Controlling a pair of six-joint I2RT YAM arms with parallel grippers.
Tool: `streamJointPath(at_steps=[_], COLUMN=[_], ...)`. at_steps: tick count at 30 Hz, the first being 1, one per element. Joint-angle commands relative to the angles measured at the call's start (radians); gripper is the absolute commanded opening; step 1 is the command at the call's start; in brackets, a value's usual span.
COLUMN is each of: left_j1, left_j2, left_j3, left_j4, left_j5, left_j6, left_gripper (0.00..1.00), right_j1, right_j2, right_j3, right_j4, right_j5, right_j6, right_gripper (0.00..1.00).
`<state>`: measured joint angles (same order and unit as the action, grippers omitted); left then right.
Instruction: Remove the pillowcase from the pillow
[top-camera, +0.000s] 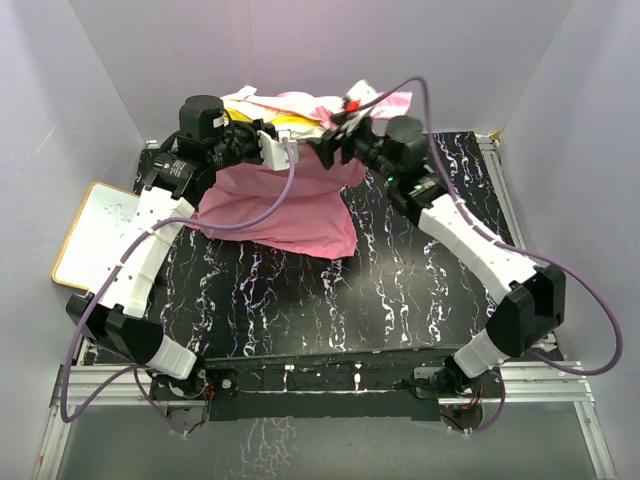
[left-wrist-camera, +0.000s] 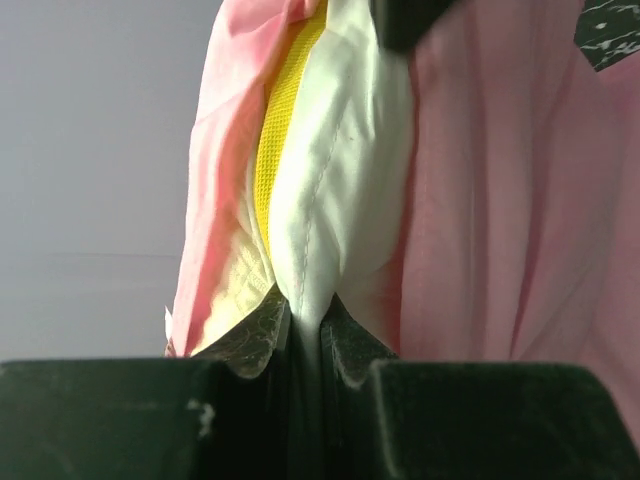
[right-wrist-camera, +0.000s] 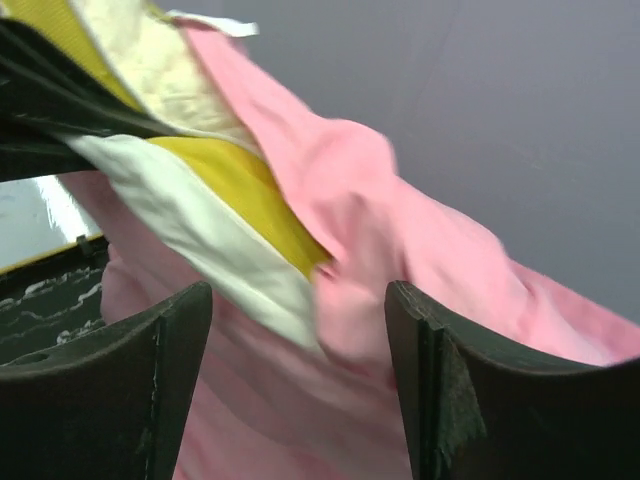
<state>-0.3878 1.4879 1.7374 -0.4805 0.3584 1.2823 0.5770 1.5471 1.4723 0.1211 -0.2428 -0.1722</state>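
The left arm (top-camera: 140, 260) and right arm (top-camera: 470, 240), white with black joints, rise from their bases and reach far forward, elbows out, wrists turned inward toward each other. The left gripper (left-wrist-camera: 305, 320) has its jaws pinched tight on a fold of the pillowcase's pale edge (left-wrist-camera: 340, 170). The right gripper (right-wrist-camera: 300, 320) faces it, jaws spread wide, gripping nothing

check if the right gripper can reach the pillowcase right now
Probably yes: the right gripper is open and the pink pillowcase hangs just ahead of it, nothing in between.
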Motion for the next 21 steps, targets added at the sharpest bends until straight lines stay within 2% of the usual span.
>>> streamJointPath(at_steps=[1, 3, 6, 13, 18, 21], left_j1=[0.018, 0.018, 0.018, 0.018, 0.018, 0.018], left_j2=[-0.032, -0.032, -0.039, -0.052, -0.064, -0.083], left_j3=[0.014, 0.027, 0.028, 0.040, 0.056, 0.057], left_j4=[0.081, 0.069, 0.072, 0.075, 0.057, 0.047], left_j5=[-0.061, -0.058, -0.054, -0.027, -0.002, 0.022], left_j6=[-0.014, -0.016, -0.024, -0.042, -0.051, -0.052], left_gripper=[0.00, 0.00, 0.00, 0.00, 0.00, 0.00], right_j1=[-0.135, -0.187, -0.238, -0.255, -0.315, -0.366], right_j2=[-0.103, -0.127, -0.161, -0.132, -0.050, 0.004], right_j3=[0.003, -0.033, -0.078, -0.048, 0.022, 0.063], right_j4=[0.025, 0.027, 0.037, 0.019, -0.003, 0.007], right_j5=[-0.044, -0.057, -0.065, -0.111, -0.089, -0.162], right_j6=[0.241, 0.308, 0.389, 0.454, 0.557, 0.637], right_gripper=[0.76, 0.81, 0.82, 0.82, 0.72, 0.67])
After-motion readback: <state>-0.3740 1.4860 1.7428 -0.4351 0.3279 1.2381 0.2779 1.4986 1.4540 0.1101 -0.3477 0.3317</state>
